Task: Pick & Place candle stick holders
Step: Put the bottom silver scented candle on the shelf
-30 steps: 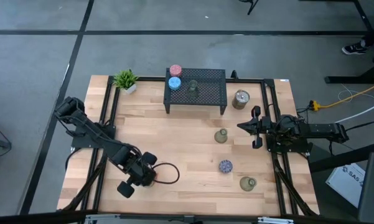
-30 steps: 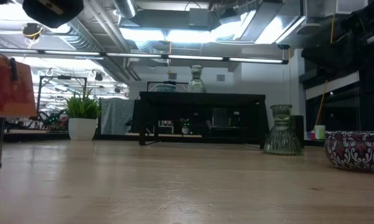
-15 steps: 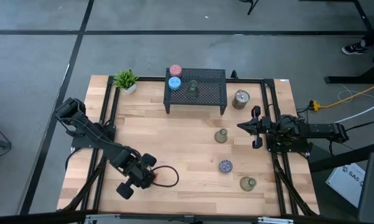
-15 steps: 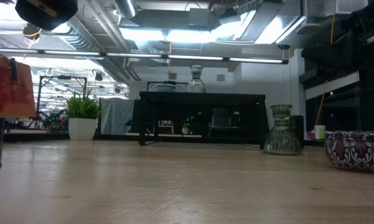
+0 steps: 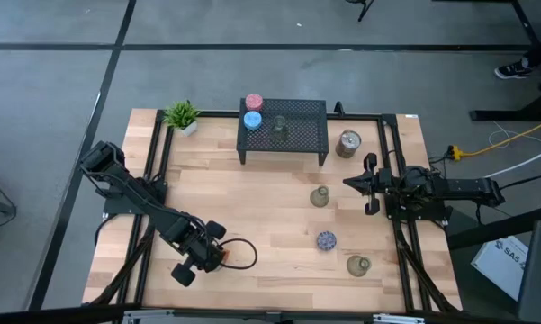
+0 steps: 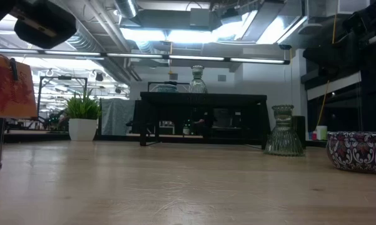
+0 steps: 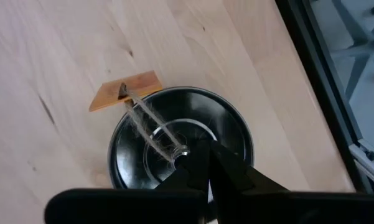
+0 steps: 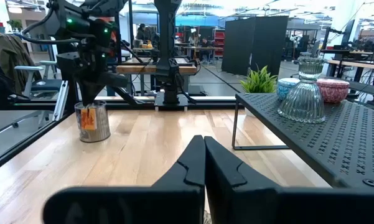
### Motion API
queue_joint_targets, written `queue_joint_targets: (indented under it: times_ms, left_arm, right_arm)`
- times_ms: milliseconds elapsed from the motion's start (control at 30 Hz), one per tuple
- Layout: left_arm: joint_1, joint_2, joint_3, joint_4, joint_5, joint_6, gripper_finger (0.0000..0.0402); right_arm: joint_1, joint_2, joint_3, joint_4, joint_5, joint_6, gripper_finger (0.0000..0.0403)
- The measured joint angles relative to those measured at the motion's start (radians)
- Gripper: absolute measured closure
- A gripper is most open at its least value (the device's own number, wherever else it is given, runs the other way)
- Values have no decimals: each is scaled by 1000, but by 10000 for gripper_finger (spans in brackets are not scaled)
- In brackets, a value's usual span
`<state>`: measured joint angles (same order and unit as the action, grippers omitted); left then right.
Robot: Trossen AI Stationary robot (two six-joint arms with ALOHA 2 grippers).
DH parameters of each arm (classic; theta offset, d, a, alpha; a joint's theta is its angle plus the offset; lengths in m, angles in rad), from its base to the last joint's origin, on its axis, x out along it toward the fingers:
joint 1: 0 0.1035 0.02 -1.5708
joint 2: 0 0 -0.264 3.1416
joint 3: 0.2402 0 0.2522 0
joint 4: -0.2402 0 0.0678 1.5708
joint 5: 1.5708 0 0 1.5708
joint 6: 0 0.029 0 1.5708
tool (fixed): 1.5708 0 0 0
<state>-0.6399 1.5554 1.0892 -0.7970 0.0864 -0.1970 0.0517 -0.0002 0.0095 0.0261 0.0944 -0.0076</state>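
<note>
A dark round holder [image 7: 233, 127] with an orange tag [image 7: 127, 90] stands on the table near the front left; it also shows in the right wrist view [image 8: 92, 124]. My left gripper [image 7: 200, 154] is shut and points down over its lid. Pink [image 5: 254, 102], light blue [image 5: 252, 120] and clear glass [image 5: 279, 129] holders stand on the black mesh rack [image 5: 306, 126]. A silver holder [image 5: 348, 142], an olive-grey one [image 5: 320, 196], a speckled blue one [image 5: 326, 240] and another olive one [image 5: 358, 265] stand on the wood. My right gripper [image 5: 351, 183] waits shut at the right edge. My left gripper comes from above with its shut fingertips [image 7: 196, 163] at the knob of the dark holder's lid, at the end of a pale strand [image 7: 152, 124] that runs to the tag. Whether the tips touch the strand or the holder, I cannot tell.
A small green potted plant [image 5: 182, 115] stands at the far left corner. Black frame rails [image 5: 157, 180] run along the table's left and right sides. The left middle of the wooden top [image 5: 261, 198] between both arms is bare.
My left gripper has come down a little toward the dark holder, still pointing steeply down. The holder and its tag have stayed where they were.
</note>
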Motion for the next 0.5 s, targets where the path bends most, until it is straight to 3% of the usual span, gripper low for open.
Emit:
queue_joint_targets:
  times_ms: [500]
  left_arm:
    - [0,-17,-17,9,10,-70,400]
  right_arm:
    - [0,0,0,0,0,0,402]
